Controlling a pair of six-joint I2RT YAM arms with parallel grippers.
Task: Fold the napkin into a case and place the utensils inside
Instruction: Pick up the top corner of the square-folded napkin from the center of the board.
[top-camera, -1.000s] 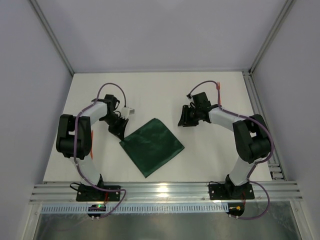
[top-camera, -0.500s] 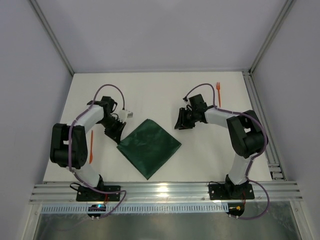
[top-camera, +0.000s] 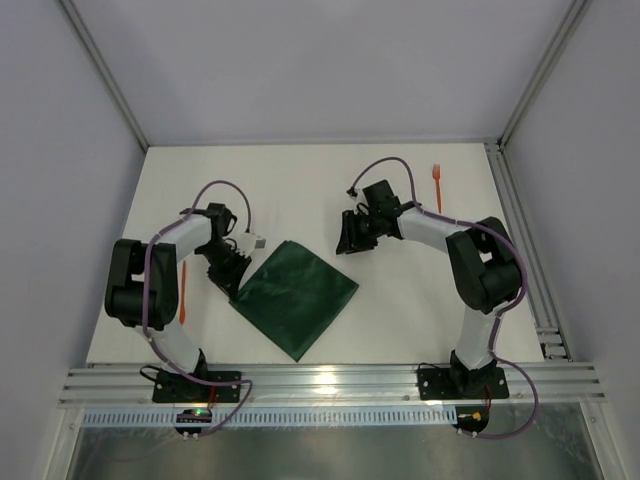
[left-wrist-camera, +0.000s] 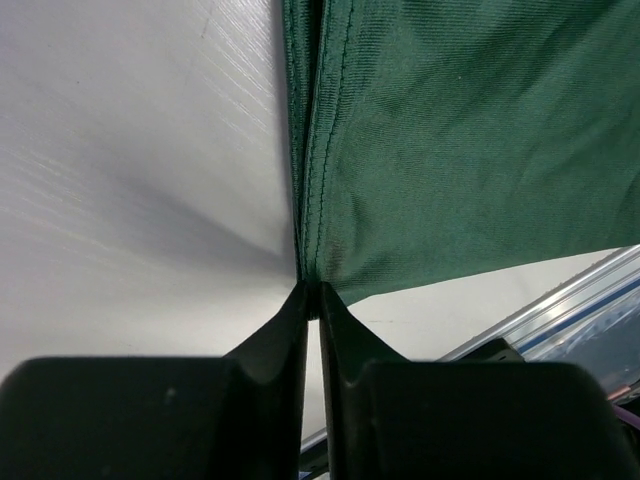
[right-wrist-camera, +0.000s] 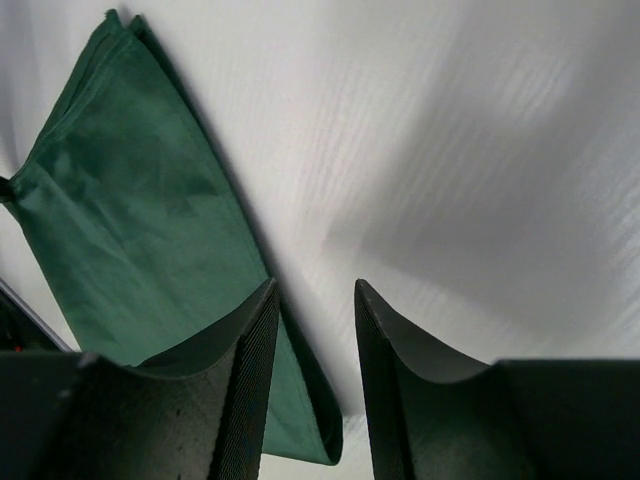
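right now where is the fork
In the top view, the fork lies at the table's far right, just beyond the right arm and clear of the napkin.

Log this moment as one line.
left end effector: shut on napkin corner | right end effector: open, by napkin | utensils: both on table

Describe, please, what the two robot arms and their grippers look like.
Both the left arm and right arm have white tubular links joined by bulky black joint housings, with a purple cable looping along each. The left gripper and right gripper each have two black wedge-shaped fingers; the right one's inner faces are finely ribbed.
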